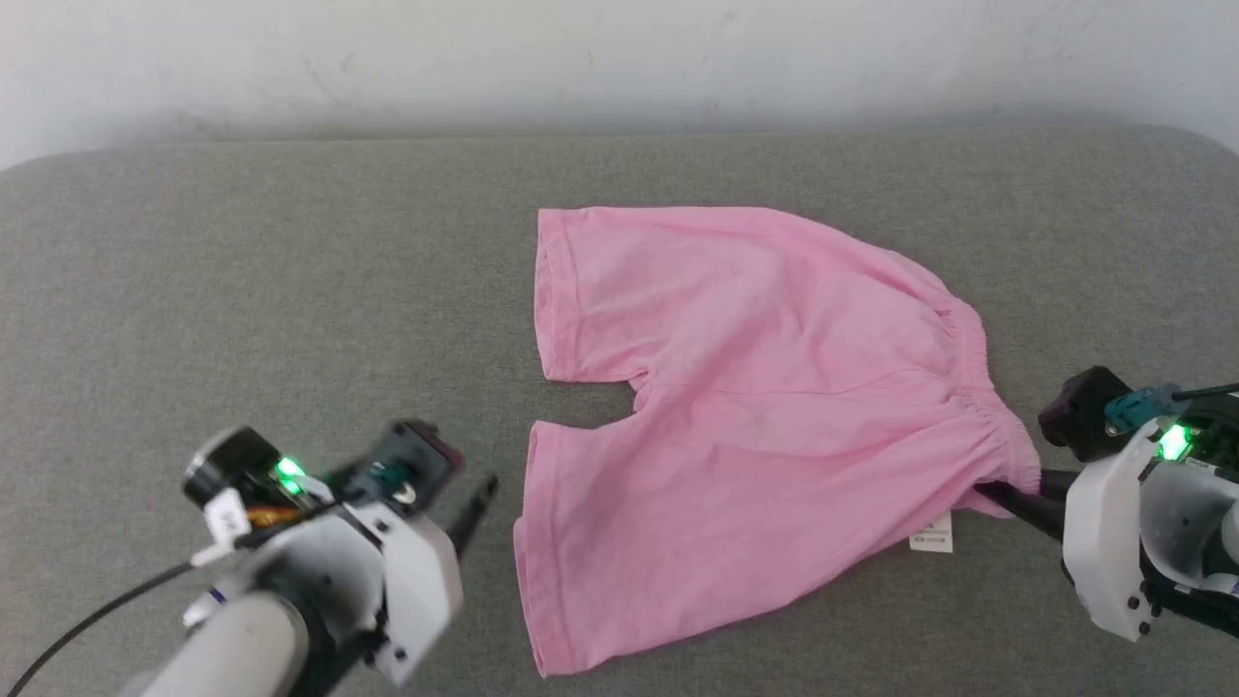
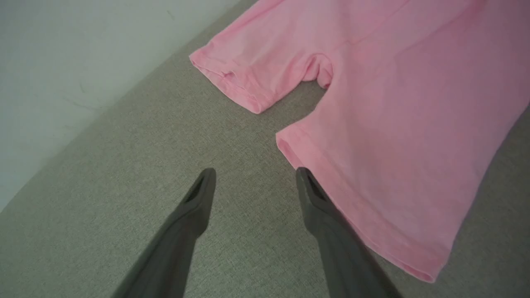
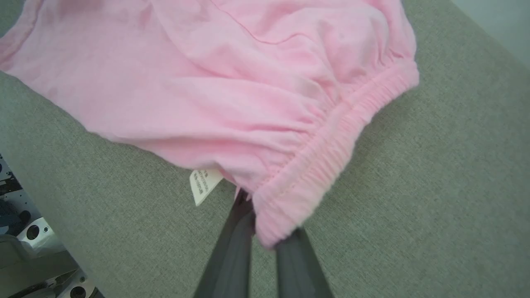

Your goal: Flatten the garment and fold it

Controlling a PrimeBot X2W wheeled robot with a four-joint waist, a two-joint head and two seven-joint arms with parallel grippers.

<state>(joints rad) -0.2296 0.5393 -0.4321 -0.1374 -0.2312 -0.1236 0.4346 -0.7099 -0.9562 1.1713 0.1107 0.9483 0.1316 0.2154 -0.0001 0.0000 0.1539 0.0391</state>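
Your right gripper (image 3: 267, 223) pinches the waistband (image 3: 331, 165) of the soft, floppy pink shorts (image 1: 755, 387); take the near leg hem (image 1: 530, 561) with your wide-spread left gripper (image 2: 255, 178).

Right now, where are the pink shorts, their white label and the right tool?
pink shorts (image 1: 765, 387): head view, middle of the cloth.
white label (image 3: 204, 186): right wrist view, printed face.
right tool (image 3: 267, 225): right wrist view, between fingertips clamped on the shorts.

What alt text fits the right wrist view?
The right gripper is shut on the waistband corner of pink shorts lying on a grey fabric surface. A small white label hangs beside the fingers.
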